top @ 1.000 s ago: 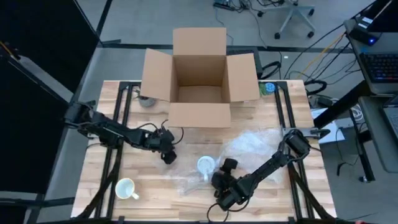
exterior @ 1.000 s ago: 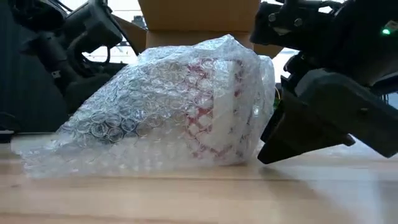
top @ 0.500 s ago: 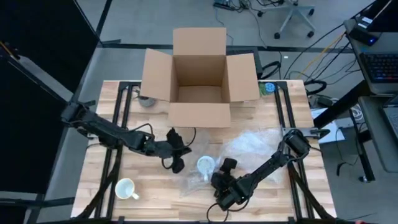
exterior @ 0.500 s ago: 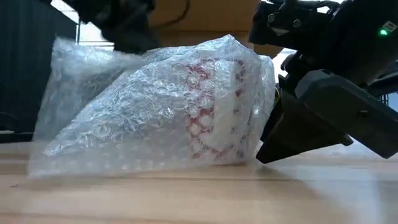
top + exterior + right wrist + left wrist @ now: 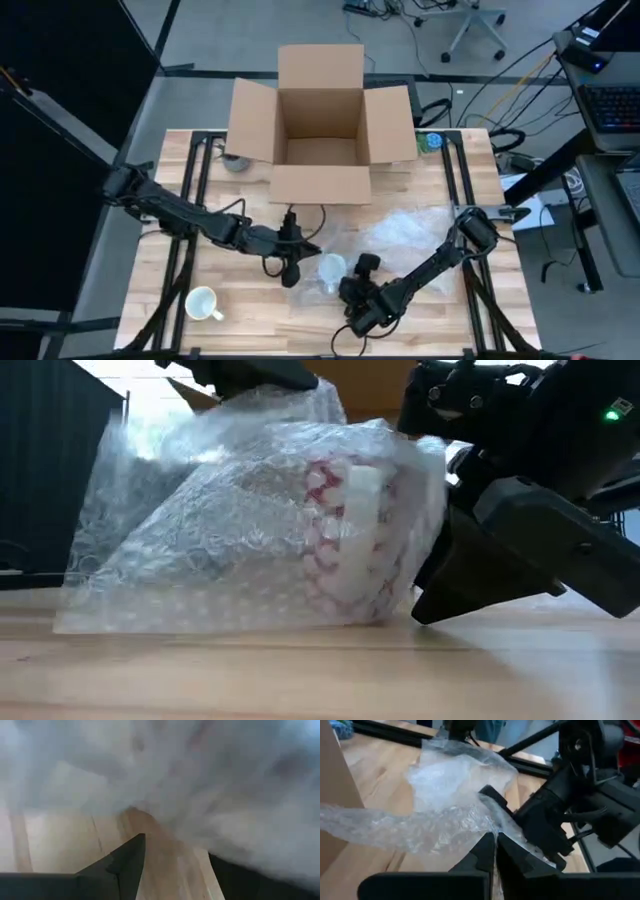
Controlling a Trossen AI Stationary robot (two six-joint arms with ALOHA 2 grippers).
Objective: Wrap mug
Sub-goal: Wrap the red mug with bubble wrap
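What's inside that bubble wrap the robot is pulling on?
A white mug with red markings lies inside the bubble wrap, on the table. The wrap blurs its pattern. The left gripper pinches the wrap's edge; the right gripper sits beside it.

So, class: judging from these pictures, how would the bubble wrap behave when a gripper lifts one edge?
Probably floppy: the bubble wrap sags in folds where the left gripper pinches it. Likely very light, since one thin pinched edge holds it up. It drapes loosely over the mug, so it may slip off.
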